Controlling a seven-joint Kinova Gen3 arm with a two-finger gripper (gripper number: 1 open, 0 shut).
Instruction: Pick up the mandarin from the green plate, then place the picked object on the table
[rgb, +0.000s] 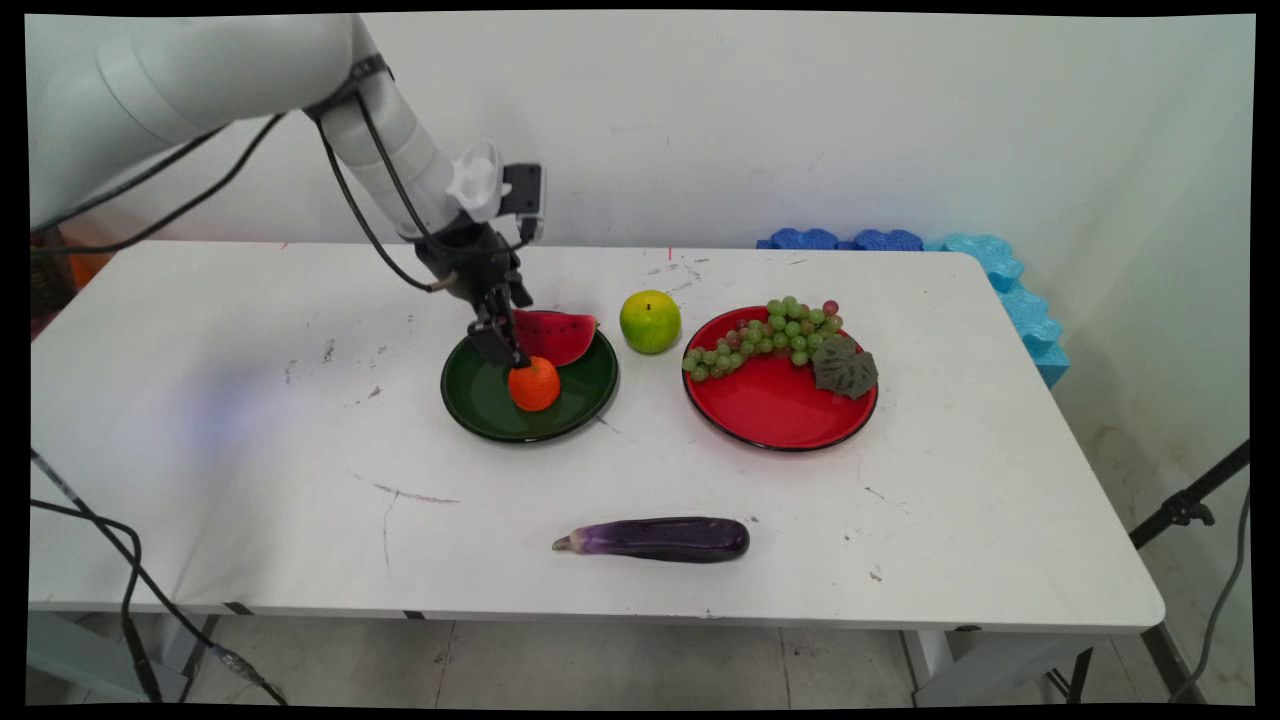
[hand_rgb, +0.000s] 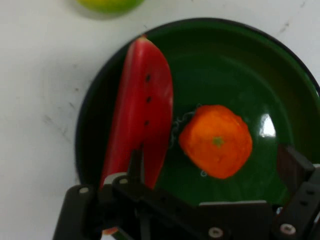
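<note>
The green plate (rgb: 470, 405) is crowded: an orange (rgb: 535, 386) sits mid-plate, a watermelon slice (rgb: 556, 335) lies along its far rim just beside it. The gripper (rgb: 505, 345) hangs over both, fingers spread. A green apple (rgb: 650, 321) stands between this plate and the red plate (rgb: 770, 410). Bare table (rgb: 250, 420) lies open to the left and near side, except an eggplant (rgb: 655, 539).

Main view overlooks table (rgb: 250, 420); hand view hovers near green plate (hand_rgb: 225, 55).
</note>
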